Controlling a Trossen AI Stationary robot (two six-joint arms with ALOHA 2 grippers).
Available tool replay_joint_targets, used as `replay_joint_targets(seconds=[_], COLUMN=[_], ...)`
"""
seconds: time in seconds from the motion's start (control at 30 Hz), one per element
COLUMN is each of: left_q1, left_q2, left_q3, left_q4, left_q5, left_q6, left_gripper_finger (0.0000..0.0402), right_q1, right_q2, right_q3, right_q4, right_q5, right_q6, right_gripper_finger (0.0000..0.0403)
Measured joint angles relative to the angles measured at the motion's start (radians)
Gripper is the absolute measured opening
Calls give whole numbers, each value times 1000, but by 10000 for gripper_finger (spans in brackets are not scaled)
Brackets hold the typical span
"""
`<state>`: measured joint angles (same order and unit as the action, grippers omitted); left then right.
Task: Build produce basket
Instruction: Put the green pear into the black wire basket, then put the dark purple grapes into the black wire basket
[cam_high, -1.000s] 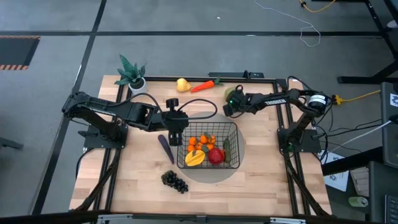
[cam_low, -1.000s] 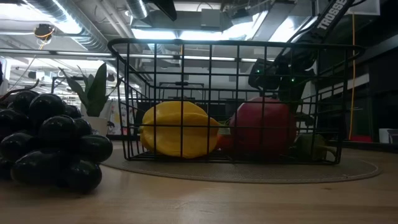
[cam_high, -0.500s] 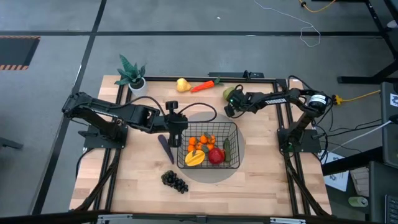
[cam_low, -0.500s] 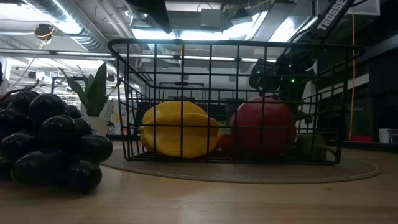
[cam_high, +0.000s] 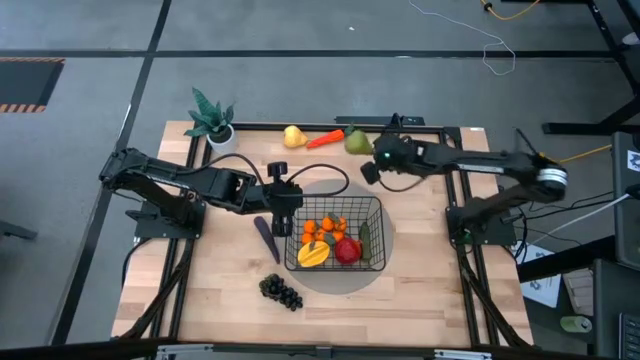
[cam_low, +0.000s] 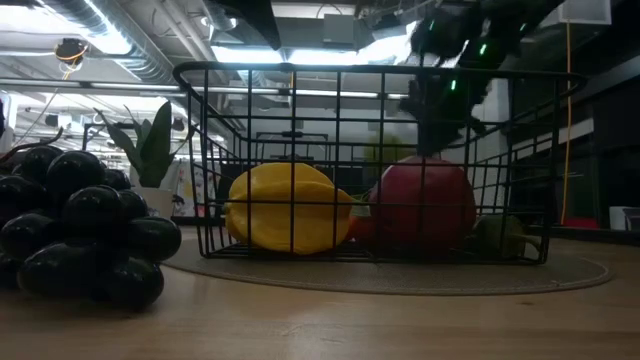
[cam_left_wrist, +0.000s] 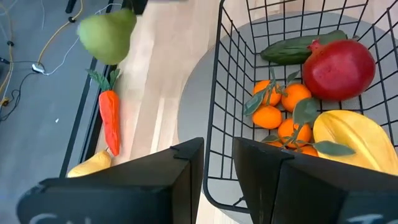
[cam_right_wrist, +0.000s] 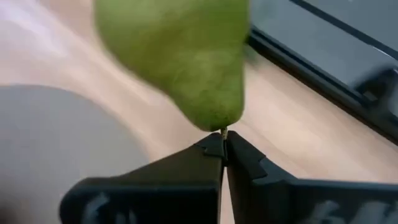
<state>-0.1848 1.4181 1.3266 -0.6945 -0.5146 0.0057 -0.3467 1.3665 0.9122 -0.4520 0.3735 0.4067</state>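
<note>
Nearest to us on the tabletop (cam_high: 400, 300) lie the dark grapes (cam_high: 281, 291), out in front of the basket (cam_high: 372, 262) and not touching it; just behind them, at the basket's left, lies the purple eggplant (cam_high: 266, 239); both must go in.

The basket sits on a round grey mat (cam_high: 350, 284) in the middle of the tabletop; inside we see the yellow star fruit, the red pomegranate (cam_left_wrist: 339, 61), a bunch of oranges (cam_left_wrist: 281, 107) and the green cucumber (cam_left_wrist: 301, 47); so we think about half the job is done.

Our left hand (cam_high: 283, 216) waits at the basket's left rim, its two fingers a little apart and holding nothing; the rim wire shows in the gap between them.

Farther back, our right hand (cam_high: 368, 170) hangs above the bare wood past the basket's far edge; its fingers (cam_right_wrist: 211, 163) are pressed together, and the green pear (cam_right_wrist: 181, 53) is right at their tips by its stem; we cannot tell if the stem is pinched or just touching; from above, the pear sits near the back edge beside the carrot.

At the far edge lie the orange carrot (cam_high: 326, 138) and the yellow pear (cam_high: 293, 136), close together and both out of the basket; in the far left corner stands a small plant (cam_high: 212, 119) in a white pot.

We count five things left: grapes, eggplant, green pear, carrot, yellow pear.
</note>
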Motion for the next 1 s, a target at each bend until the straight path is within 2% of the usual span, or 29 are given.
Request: replay_joint_targets(seconds=[0.2,0.37,0.63,1.0], left_q1=[0,0,0,0], left_q2=[0,0,-1,-2], left_q3=[0,0,0,0], left_q4=[2,3,26,34], left_q5=[0,0,0,0], left_q6=[-1,-2,-3,-3], left_gripper_finger=[76,76,76,76], right_q1=[143,292,455,469], right_q2=[-167,-211,-170,-143], right_q3=[16,16,15,15], right_q4=[12,12,56,113], right_q5=[-173,-309,-310,-305], right_q6=[-26,-16,29,25], right_gripper_finger=[0,0,8,100])
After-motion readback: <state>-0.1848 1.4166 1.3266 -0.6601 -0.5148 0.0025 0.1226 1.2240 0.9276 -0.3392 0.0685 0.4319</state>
